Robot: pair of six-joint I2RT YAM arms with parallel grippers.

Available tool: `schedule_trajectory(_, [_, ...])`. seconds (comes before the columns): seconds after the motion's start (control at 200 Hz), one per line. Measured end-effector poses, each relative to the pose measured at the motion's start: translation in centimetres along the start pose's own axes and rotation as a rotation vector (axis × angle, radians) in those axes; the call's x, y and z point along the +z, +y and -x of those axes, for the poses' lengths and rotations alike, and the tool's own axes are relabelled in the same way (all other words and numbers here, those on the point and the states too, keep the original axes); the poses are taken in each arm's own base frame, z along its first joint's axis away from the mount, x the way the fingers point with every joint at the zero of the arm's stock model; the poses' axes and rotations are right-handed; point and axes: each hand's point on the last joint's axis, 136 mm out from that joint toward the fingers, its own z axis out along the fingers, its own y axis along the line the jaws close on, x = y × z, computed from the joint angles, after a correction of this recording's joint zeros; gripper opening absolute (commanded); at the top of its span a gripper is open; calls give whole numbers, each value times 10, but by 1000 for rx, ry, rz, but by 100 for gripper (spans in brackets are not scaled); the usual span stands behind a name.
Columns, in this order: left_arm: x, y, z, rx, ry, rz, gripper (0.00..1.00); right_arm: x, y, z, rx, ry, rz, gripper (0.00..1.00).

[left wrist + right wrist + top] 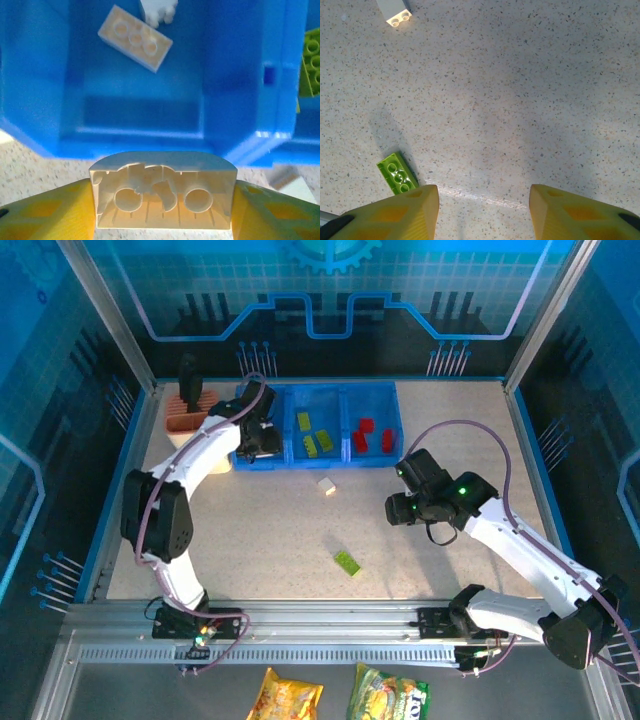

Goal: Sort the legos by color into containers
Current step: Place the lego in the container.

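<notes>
Near tray [130, 142] rim, left pincer [162, 200] holds cream brick [162, 167].

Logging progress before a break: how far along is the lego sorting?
Done: green bricks in the middle compartment, red bricks in the right compartment, cream bricks in the left compartment. In hand: the left gripper holds another cream brick beside it. Left: a loose cream brick and a loose green brick on the table; the right gripper hangs open.

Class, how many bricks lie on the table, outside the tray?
2: a cream brick just in front of the tray, and a green brick nearer the table's front edge. More may be hidden.
</notes>
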Motion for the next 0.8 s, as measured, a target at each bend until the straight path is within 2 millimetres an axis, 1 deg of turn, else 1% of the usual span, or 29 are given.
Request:
schedule_trajectory(0.115, [17,2,17,7,4,16,65,0,0,0,0,0,0,52])
schedule_trajectory(0.2, [33,4,24,17,16,33,65,0,0,0,0,1,0,52])
schedule_trajectory(0.305, [52,7,29,26,38,57,65,0,0,0,1,1,-1,52])
schedule_trajectory(0.44, [69,11,31,29,64,75,65,0,-2,0,6,0,-5,52])
schedule_trajectory(0.575, [80,16,25,27,94,89,69,0,-3,1,10,-2,-9,52])
schedule_trajectory(0.715, [82,16,25,26,99,91,74,0,-4,1,12,-3,-8,52])
schedule_trajectory(0.8, [82,16,25,26,99,91,75,0,-4,1,12,-3,-8,52])
